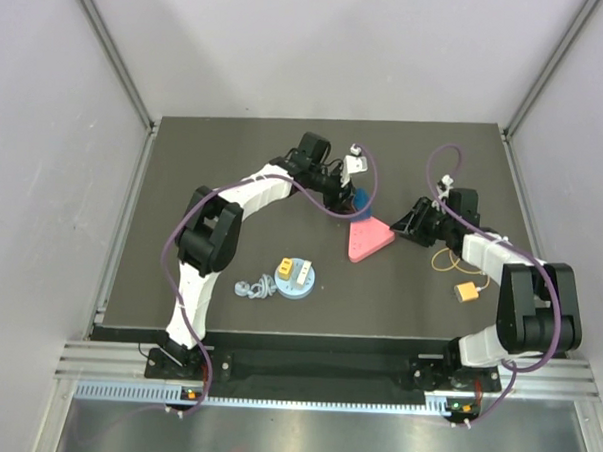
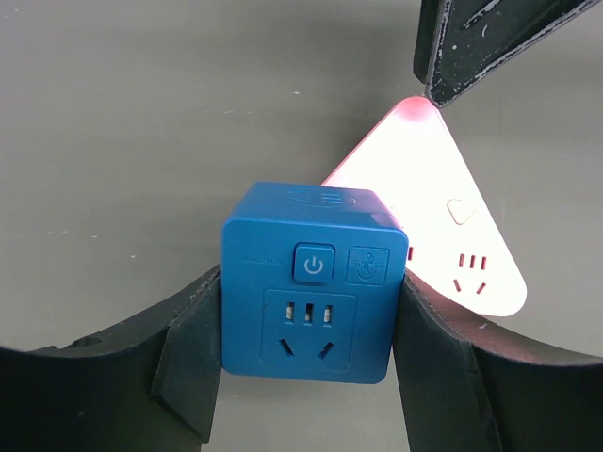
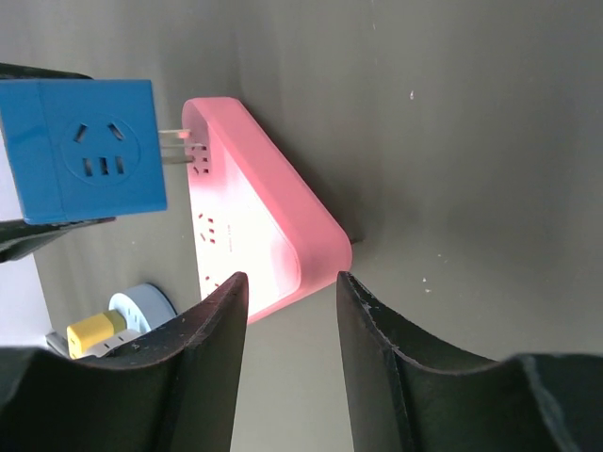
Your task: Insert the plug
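Gripping: my left pincer [image 2: 309,372] clamped the blue cube plug [image 2: 311,282]; my right pincer [image 3: 292,315] was poised part open at a corner of the pink power strip [image 3: 273,235].
Plug position: prongs [image 3: 174,146] met the strip's end socket, not seated.
Risk: tilted prongs could jam or shove the strip sideways.
Plug look: matte, round-edged, rigid.
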